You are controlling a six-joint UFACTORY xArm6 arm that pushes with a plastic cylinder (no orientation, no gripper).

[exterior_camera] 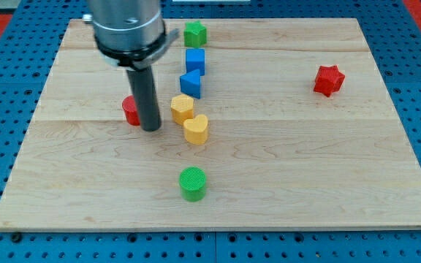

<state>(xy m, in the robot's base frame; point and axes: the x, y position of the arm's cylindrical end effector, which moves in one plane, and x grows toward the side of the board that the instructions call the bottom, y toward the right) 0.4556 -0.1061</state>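
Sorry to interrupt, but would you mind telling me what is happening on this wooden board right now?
My tip rests on the wooden board, right against a red block that it partly hides. Just to the view's right lie two yellow blocks, with a blue cube, a blue wedge-like block and a green star-like block above them. A green cylinder sits lower down; a red star-like block lies far right.

board (327, 183): my tip (150, 128) left of centre, touching a part-hidden block (129, 111) at its 9 o'clock; hexagon (183, 108) and heart (196, 129) near at 3. cube (195, 61) above wedge (191, 83) at 1, star-like block (194, 33) at the top edge; cylinder (192, 183) at 5, another star (328, 80) well apart at 2.
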